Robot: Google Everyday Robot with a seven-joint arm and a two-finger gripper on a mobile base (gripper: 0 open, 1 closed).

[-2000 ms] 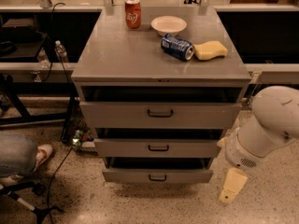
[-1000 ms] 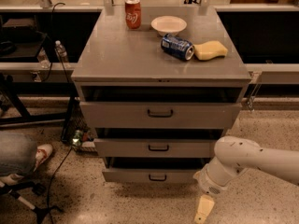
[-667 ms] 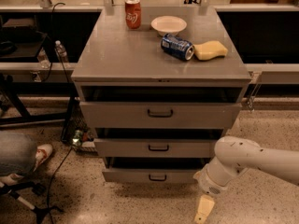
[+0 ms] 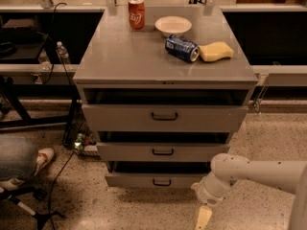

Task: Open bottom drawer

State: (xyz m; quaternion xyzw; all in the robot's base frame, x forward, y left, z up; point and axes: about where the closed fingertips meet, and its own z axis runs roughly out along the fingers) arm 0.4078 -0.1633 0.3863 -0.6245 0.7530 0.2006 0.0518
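The bottom drawer is the slimmest grey front of three in the grey cabinet, low near the floor, with a small dark bar handle at its centre. It stands pulled out a little, with a dark gap above it. My gripper hangs at the end of the white arm, low over the floor, below and to the right of the bottom drawer and apart from it. It holds nothing that I can see.
The middle drawer and top drawer also stand slightly out. On the cabinet top are a red can, white bowl, blue can and yellow sponge. A person's leg and shoe are at left.
The arm swung down from the cabinet's right side to low by the floor two seconds ago. Over the last second it has kept moving. The drawers have not moved.
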